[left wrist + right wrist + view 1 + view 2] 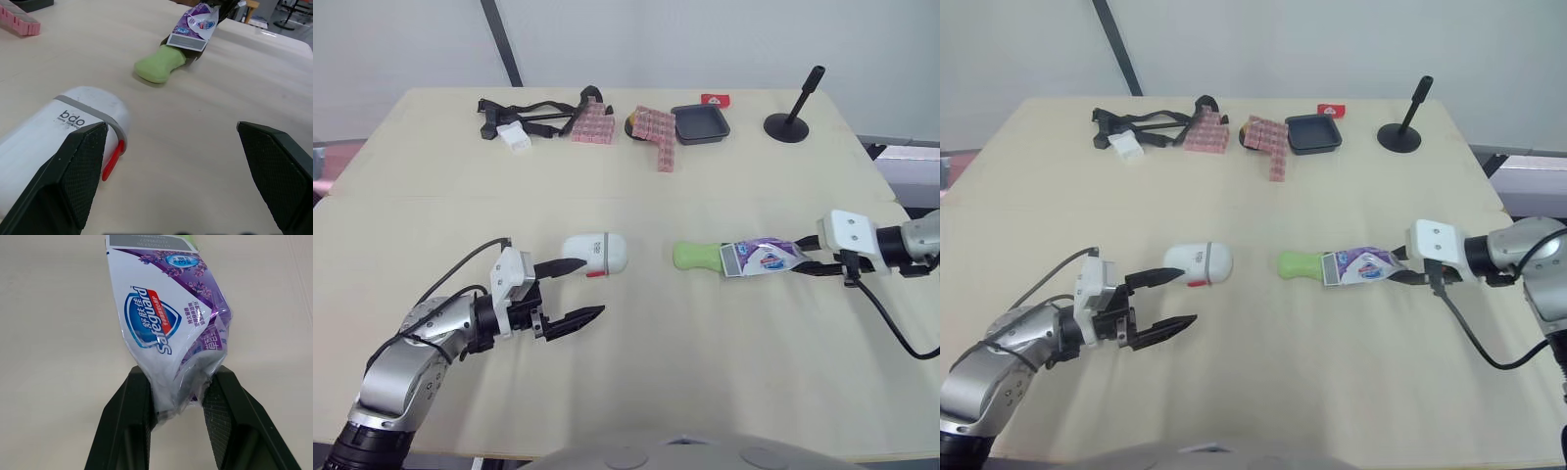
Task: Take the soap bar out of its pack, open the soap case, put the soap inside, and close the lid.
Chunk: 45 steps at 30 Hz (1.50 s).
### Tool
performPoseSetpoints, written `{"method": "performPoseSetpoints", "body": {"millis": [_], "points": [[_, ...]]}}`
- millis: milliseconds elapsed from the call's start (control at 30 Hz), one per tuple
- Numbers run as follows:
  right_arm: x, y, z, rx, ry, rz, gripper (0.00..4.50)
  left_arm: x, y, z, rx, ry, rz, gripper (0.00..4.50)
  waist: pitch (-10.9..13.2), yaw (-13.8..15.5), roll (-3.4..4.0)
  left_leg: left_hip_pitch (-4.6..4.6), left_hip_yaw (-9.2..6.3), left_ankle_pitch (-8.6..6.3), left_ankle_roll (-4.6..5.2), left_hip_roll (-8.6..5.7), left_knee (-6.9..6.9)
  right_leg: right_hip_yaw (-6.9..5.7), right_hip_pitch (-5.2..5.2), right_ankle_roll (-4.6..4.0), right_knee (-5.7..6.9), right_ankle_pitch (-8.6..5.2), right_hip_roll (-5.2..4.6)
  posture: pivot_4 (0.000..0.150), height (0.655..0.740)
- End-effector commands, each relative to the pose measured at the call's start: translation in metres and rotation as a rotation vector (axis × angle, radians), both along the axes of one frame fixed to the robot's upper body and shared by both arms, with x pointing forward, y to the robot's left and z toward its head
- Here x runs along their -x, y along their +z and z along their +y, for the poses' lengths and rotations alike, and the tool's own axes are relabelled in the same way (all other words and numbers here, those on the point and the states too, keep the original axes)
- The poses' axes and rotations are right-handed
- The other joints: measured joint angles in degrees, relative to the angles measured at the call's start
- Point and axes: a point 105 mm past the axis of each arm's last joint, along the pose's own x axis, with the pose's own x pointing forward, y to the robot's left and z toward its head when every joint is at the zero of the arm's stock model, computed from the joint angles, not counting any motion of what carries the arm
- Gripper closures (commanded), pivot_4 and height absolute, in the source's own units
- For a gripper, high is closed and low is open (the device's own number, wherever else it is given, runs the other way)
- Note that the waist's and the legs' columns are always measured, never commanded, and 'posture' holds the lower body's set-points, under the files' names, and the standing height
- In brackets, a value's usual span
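Right claw (178, 390) pinches tail of purple-white plastic soap pack (764, 257), likely to free green soap bar (697, 257) from far mouth; left claw (576, 291) spread beside white oval soap case (595, 253).

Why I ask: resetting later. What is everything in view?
soap case: 1, white, shut, centre-left
soap bar: 1, green, half out of soap pack
soap pack: 1, purple-white, centre-right
pink blocks: 2 clusters, far edge
tray: 1, black, far edge
red item: 1, behind tray
stand: 1, black, far right
straps: 1 bundle, black, far left
table: 1, beige
left gripper: 1, black, open, beside soap case
right gripper: 1, black, shut on soap pack
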Motion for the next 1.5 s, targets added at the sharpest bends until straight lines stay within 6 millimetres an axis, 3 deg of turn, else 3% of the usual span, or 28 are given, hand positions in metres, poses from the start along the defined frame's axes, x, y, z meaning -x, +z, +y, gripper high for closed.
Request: {"method": "performPoseSetpoints", "body": {"millis": [33, 200, 433, 633, 867, 1100, 1300, 1500], "points": [[0.000, 0.018, -0.012, 0.002, -0.028, -0.058, 3.05, 0.003, 0.006, -0.004, -0.007, -0.044, -0.035, 0.00, 0.00, -0.03, 0.00, 0.01, 0.00, 0.00, 0.00, 0.01, 0.00, -0.01, 0.00, 0.00, 0.00, 0.00, 0.00, 0.150, 0.7400], [0.008, 0.027, -0.034, -0.016, -0.116, -0.065, 3.05, 0.003, 0.005, -0.005, -0.012, -0.059, -0.035, 0.00, -0.01, 0.19, 0.02, -0.01, 0.00, -0.01, 0.05, 0.04, 0.00, -0.01, 0.01, -0.01, -0.01, -0.01, -0.02, 0.150, 0.7400], [0.009, 0.033, -0.054, -0.182, -0.404, -0.101, 3.05, 0.002, 0.005, -0.004, -0.008, -0.052, -0.041, 0.00, -0.05, 0.08, 0.08, 0.02, 0.00, -0.13, 0.30, 0.06, 0.00, -0.01, 0.04, -0.03, -0.05, -0.02, -0.02, 0.150, 0.7400], [0.001, 0.029, -0.054, -0.395, -0.762, -0.155, 3.05, 0.005, 0.007, -0.006, 0.009, -0.068, -0.044, 0.00, -0.23, 0.22, 0.38, 0.04, 0.00, 0.01, 0.07, 0.09, -0.02, -0.05, 0.06, -0.02, -0.08, -0.01, -0.02, 0.150, 0.7400], [-0.009, 0.018, -0.062, -0.438, -1.093, -0.234, 3.05, 0.007, 0.009, -0.007, 0.010, -0.100, -0.052, 0.00, -0.29, 0.17, 0.48, 0.17, 0.00, 0.08, -0.06, -0.01, -0.30, -0.04, 0.10, 0.01, -0.19, 0.00, -0.06, 0.150, 0.7400], [-0.010, 0.008, -0.063, -0.622, -1.414, -0.214, 3.05, 0.009, 0.012, -0.010, 0.031, -0.113, -0.067, 0.00, -0.32, 0.11, 0.53, 0.49, 0.01, 0.25, -0.34, -0.17, -0.89, -0.07, 0.29, 0.03, -0.48, 0.01, -0.01, 0.150, 0.7400], [-0.009, -0.003, -0.047, -0.672, -1.498, -0.155, 3.05, 0.013, 0.021, -0.015, 0.082, -0.136, -0.085, 0.00, -0.36, 0.18, 0.61, 0.70, 0.02, 0.37, -0.52, -0.21, -1.24, -0.07, 0.36, 0.03, -0.57, 0.01, 0.02, 0.150, 0.7400], [-0.012, -0.007, -0.043, -0.665, -1.505, -0.144, 3.05, 0.017, 0.025, -0.019, 0.103, -0.152, -0.100, 0.00, -0.35, 0.15, 0.62, 1.01, 0.02, 0.45, -0.67, -0.21, -1.54, -0.08, 0.56, 0.03, -0.65, 0.01, 0.01, 0.150, 0.7400]]}}
